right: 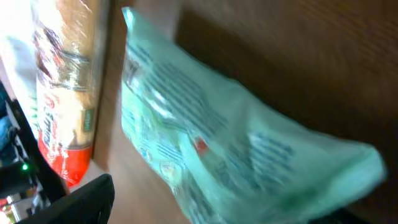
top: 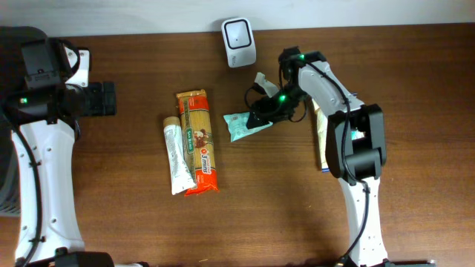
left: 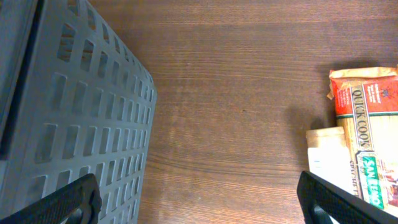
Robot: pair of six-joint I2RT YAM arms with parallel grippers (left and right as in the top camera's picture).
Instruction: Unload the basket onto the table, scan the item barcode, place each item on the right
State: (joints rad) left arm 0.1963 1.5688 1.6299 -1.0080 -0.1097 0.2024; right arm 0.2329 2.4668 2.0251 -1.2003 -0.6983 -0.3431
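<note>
**Right jaws released over the green packet, scanner path clear**

Green packet (top: 243, 124) lies flat on the table (top: 133, 222), mid-table, just my side of the scanner (top: 239, 41). Nothing sits between the two. In the overhead view the packet's long axis runs roughly left-right with a slight tilt. Its wider end points at the pasta pack (top: 199, 141) and its other end is under the right gripper (top: 266, 110).

The right wrist view is blurred, so I can't read any print or find a barcode. The right jaws are spread wide, and the one finger (right: 87, 199) I can see stands clear of the packet, so I read nothing as gripped.

The left gripper (top: 110, 99) is fully spread, holds nothing and hangs over bare wood beside the grey basket (left: 74, 106), well apart from the packet.

Count:
- 1 scanner
- 1 green packet
- 1 pasta pack
- 1 white pack (top: 175, 154)
- 1 flat yellowish pack (top: 320, 141)
- 1 basket

The white pack touches the pasta pack's left side, and both run long-axis toward me. The yellowish pack is partly hidden under the right arm.
</note>
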